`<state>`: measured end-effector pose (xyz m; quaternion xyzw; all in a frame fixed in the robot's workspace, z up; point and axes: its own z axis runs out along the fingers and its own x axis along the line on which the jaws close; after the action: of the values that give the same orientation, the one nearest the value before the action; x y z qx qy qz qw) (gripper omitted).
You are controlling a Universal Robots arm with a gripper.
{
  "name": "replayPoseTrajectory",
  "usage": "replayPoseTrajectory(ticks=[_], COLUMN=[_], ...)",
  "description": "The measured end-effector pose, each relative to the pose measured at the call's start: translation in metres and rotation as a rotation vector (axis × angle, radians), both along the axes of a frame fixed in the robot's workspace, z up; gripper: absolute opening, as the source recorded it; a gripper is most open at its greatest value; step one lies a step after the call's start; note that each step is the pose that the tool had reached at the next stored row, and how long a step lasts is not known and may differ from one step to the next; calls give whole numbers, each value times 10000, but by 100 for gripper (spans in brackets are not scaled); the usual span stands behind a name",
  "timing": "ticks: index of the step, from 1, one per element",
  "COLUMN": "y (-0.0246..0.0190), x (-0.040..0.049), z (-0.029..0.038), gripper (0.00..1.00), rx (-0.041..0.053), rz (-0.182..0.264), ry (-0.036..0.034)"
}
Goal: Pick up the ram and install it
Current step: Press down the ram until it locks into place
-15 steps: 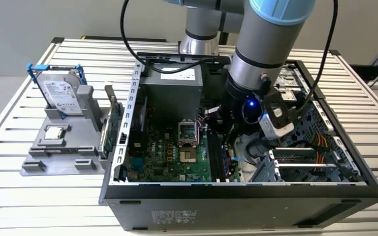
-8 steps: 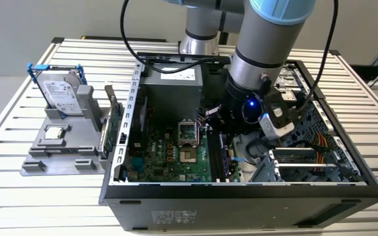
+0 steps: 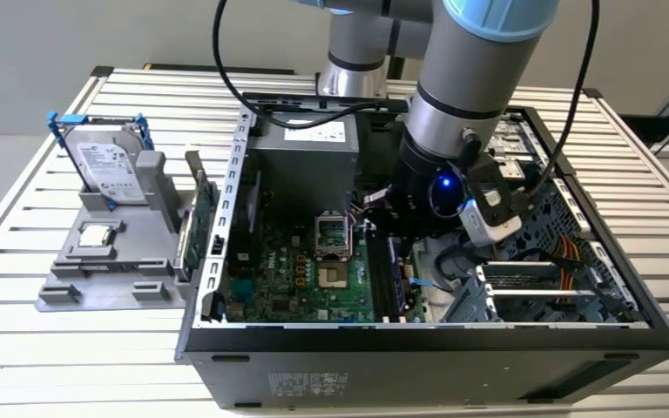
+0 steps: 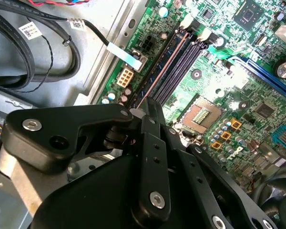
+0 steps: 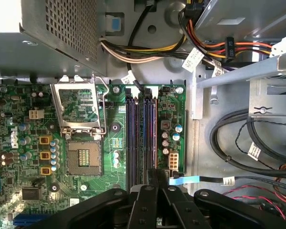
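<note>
Gripper [image 4: 144, 110], fingers closed on the ram [image 4: 158, 74], holds it edge-down along the outermost memory slot [image 5: 149, 136], aligned for seating in the motherboard [image 5: 19, 143].

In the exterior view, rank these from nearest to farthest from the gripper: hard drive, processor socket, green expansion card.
The gripper is down inside the computer case.
1. Processor socket, just to the exterior view's left of it on the motherboard.
2. Green expansion card, upright outside the case's left wall.
3. Hard drive, farthest left, standing in its blue-clipped frame.
</note>
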<state>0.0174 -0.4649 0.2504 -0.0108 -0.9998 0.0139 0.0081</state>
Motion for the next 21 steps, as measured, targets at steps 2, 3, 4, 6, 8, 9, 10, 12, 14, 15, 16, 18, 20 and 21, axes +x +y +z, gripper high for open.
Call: replayPoseTrajectory(ticks=[2,3,4,6,8,9,10,12,14,15,16,18,20,21], y=[0,0,0,0,0,1,1,2,3,5,6,8,10,11], x=[0,0,0,0,1,0,0,0,0,0,0,-1,-2,-2], z=[1,2,2,2,3,2,2,2,1,1,1,0,0,0], gripper=[0,0,0,0,0,0,0,0,0,0,0,0,0,0], rx=[0,0,0,-1,-2,-1,1,0,0,0,0,-1,-1,-1], rz=[0,0,5,91,296,410,530,811,1114,1264,1407,1672,1941,2076], ry=[0,0,0,0,1,1,0,1,0,0,0,0,1,1])
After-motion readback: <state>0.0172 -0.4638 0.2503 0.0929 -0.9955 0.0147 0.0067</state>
